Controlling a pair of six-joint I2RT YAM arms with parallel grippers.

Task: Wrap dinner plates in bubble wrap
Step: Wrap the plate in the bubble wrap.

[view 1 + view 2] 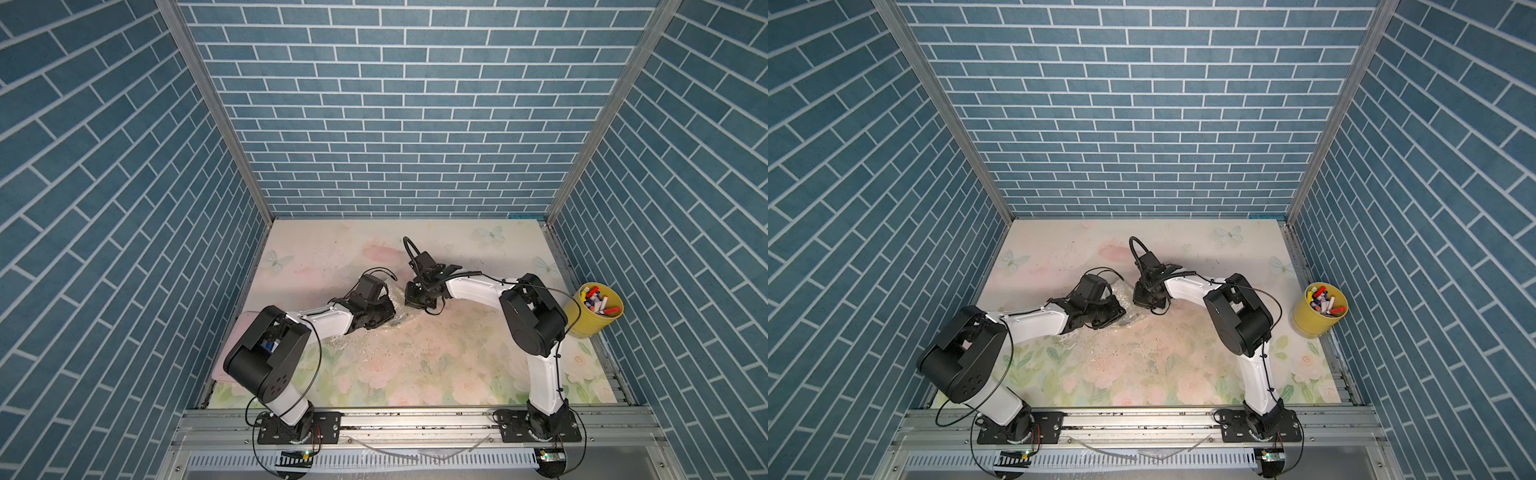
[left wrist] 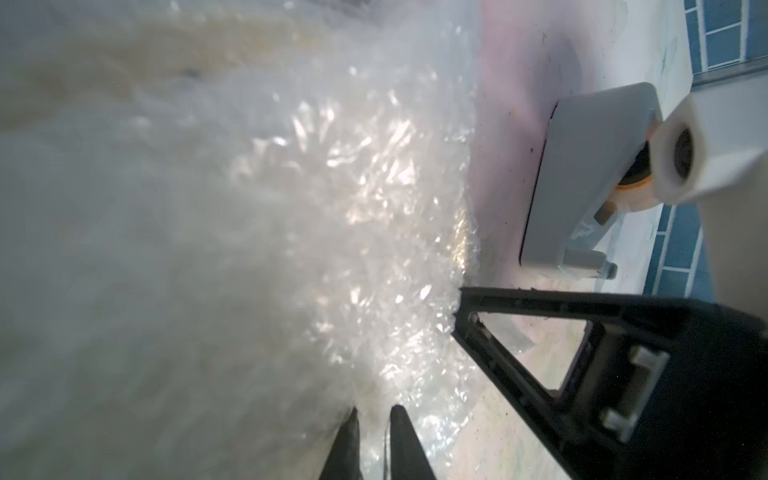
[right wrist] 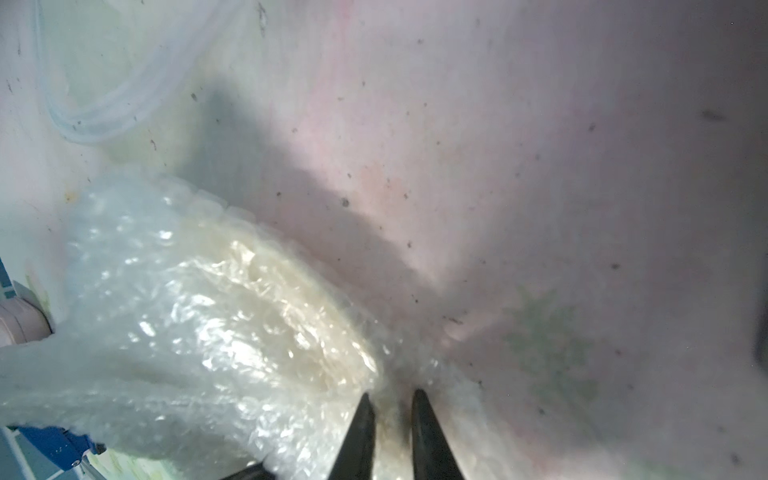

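Tabletop (image 1: 457,365) bubble wrap (image 2: 374,187) lies between left gripper (image 2: 376,409) and right gripper (image 3: 392,392).

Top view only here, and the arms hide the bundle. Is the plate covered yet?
Observer: Yes. The right wrist view shows the cream plate lying under bubble wrap, with no bare rim in that view.
Operator: Is the right claw holding anything?
Observer: The right claw has its fingers nearly together at the bundle's edge, pinching wrap between the tips.
Operator: And the left claw?
Observer: In the left wrist view the left claw is also narrowed to a slit, with crinkled wrap caught between its fingers.
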